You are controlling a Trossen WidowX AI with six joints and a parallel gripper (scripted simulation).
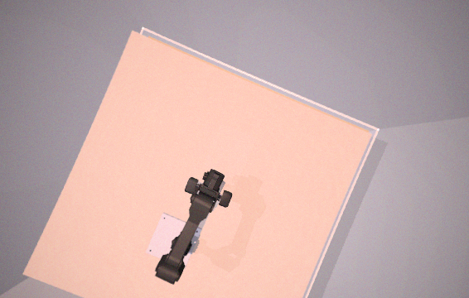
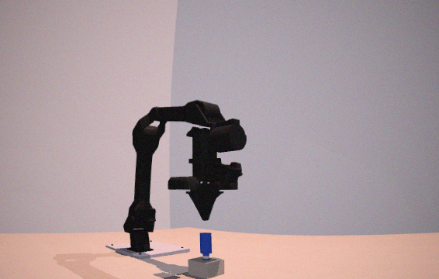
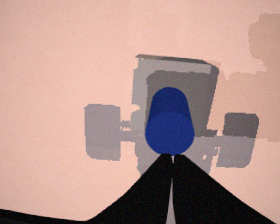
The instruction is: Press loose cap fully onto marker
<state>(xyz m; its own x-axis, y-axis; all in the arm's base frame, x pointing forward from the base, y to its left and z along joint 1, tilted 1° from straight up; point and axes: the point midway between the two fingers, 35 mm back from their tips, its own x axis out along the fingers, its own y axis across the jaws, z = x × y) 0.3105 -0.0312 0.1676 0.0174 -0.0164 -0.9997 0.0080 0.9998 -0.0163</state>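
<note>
The blue cap (image 2: 205, 242) (image 3: 169, 132) sits upright on top of the marker, over the grey holder block (image 2: 199, 268) (image 3: 181, 65). A short narrower blue part and a white band (image 2: 205, 257) of the marker show between the cap and the block. Whether the cap is fully clicked on cannot be told. My gripper (image 2: 205, 219) (image 3: 171, 163) is shut and empty, pointing down. Its tips are a small gap above the cap's top, not touching it. In the top view the arm hides the cap, marker and block.
The arm's pale base plate (image 1: 161, 237) (image 2: 169, 248) stands on the pinkish table (image 1: 218, 112) (image 2: 320, 256), behind the holder block in the exterior view. The arm's shadow falls across the table and around the block.
</note>
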